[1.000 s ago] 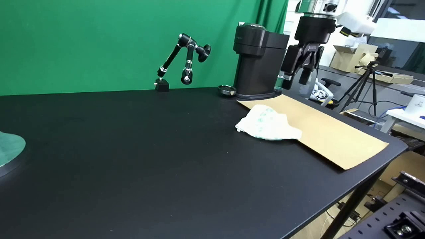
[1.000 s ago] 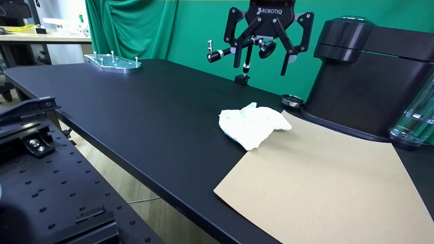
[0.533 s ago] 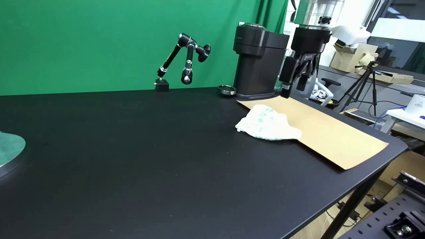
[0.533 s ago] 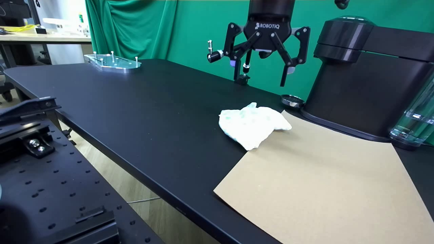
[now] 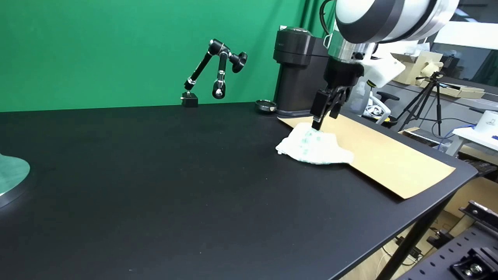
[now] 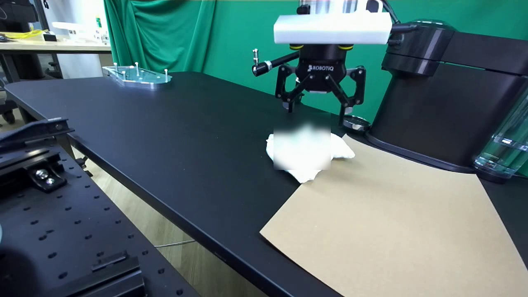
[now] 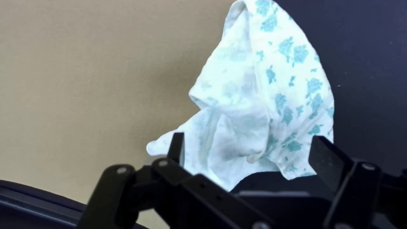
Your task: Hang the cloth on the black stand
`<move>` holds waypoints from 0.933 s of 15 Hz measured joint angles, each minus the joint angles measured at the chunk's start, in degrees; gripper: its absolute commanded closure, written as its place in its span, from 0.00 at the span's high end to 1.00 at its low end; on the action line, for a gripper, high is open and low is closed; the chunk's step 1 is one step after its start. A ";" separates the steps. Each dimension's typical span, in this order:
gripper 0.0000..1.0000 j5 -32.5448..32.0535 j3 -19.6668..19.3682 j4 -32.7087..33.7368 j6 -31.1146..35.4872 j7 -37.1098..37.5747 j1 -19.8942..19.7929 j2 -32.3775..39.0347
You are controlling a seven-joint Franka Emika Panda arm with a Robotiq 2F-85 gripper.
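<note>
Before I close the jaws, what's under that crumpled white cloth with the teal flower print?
The cloth lies partly over an edge of the flat tan sheet, partly on the smooth black tabletop. Anything else beneath its folds is covered.

You have one claw (image 6: 316,117) with two fingers (image 7: 329,160); below it, one cloth (image 7: 286,95) and one sheet of card (image 6: 392,222), on one black table (image 6: 185,132). Near it you count one coffee machine (image 6: 433,111) and one small round dish (image 6: 358,123); behind it in an exterior view, one black stand (image 6: 284,59); well apart from it, one see-through plate (image 6: 144,85) with four pegs (image 6: 137,70) showing, and one tripod (image 5: 438,103).
</note>
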 measured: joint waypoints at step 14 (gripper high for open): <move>0.00 3.27 3.85 5.71 -0.48 1.20 -2.38 6.30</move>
